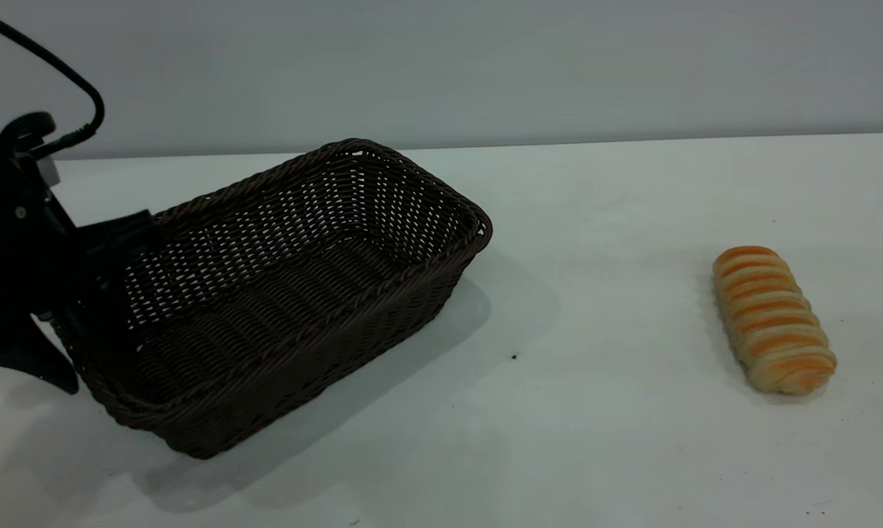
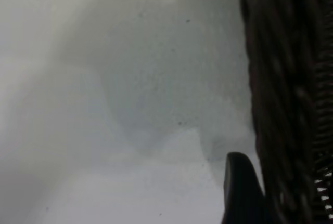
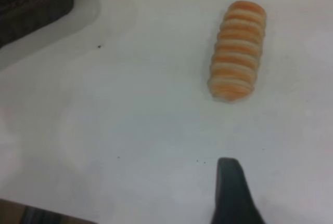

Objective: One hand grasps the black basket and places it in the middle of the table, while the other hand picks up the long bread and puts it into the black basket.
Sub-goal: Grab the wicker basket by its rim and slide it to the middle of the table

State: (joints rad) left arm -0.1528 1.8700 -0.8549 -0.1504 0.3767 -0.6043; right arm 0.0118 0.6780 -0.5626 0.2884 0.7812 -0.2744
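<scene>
The black basket (image 1: pixel 295 293) sits left of the table's middle, its long axis running diagonally. My left gripper (image 1: pixel 82 308) straddles the basket's left short wall, one finger inside and one outside, closing on the rim. In the left wrist view one black finger (image 2: pixel 239 193) stands beside the woven wall (image 2: pixel 286 104). The long bread (image 1: pixel 773 319) lies ridged side up on the table (image 1: pixel 595 411) at the right, apart from the basket. In the right wrist view the bread (image 3: pixel 238 50) lies ahead of my right gripper (image 3: pixel 281 198), which is open and empty; one finger (image 3: pixel 232 190) shows.
A corner of the basket (image 3: pixel 31 0) shows in the right wrist view. A tiny dark speck (image 1: pixel 514 356) lies on the table between basket and bread. The table's far edge meets a plain grey wall (image 1: pixel 485 66).
</scene>
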